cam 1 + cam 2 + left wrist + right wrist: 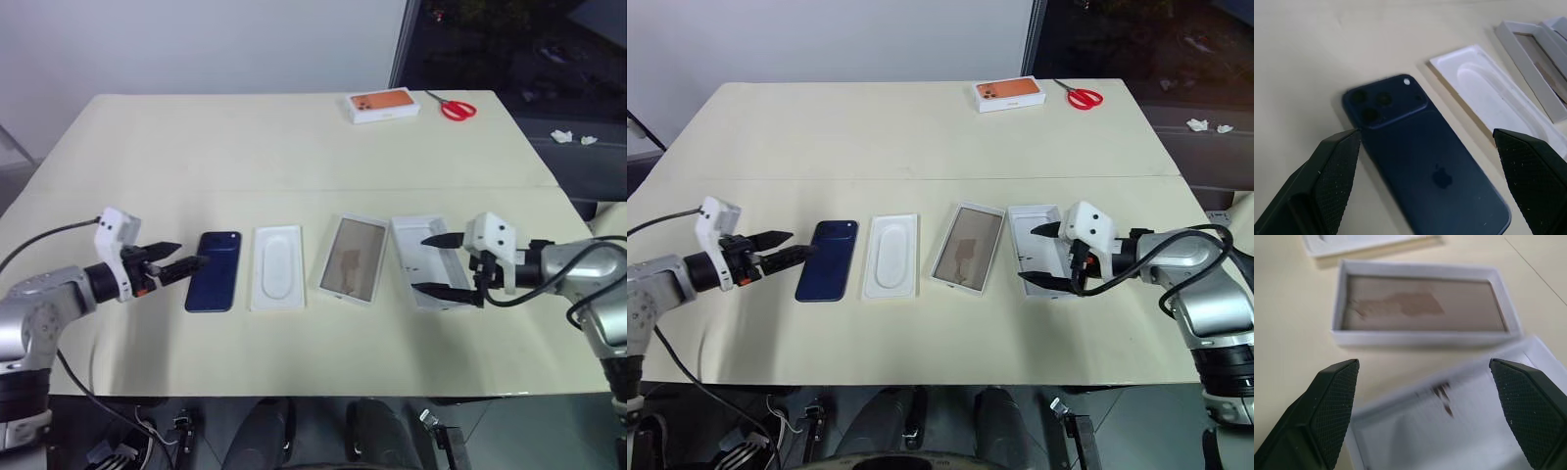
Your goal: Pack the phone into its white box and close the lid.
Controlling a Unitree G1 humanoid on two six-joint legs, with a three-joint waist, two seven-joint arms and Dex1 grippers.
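The phone (215, 270) lies flat on its face, glossy navy back up, camera bump at the far corner, at the left end of the row. The lid (354, 259) rests upturned to its right, well apart, beige-brown inner face showing, slightly skewed. Just beside the lid, further right, sits the white box (423, 260), open side up, plain white walls, nothing inside.

Both arms are silver-grey metal with rounded joints, each ending in a white angular wrist block. Black cables loop along them. The fingers (1334, 171) are black, wedge-shaped, with finely dotted, textured inner faces.
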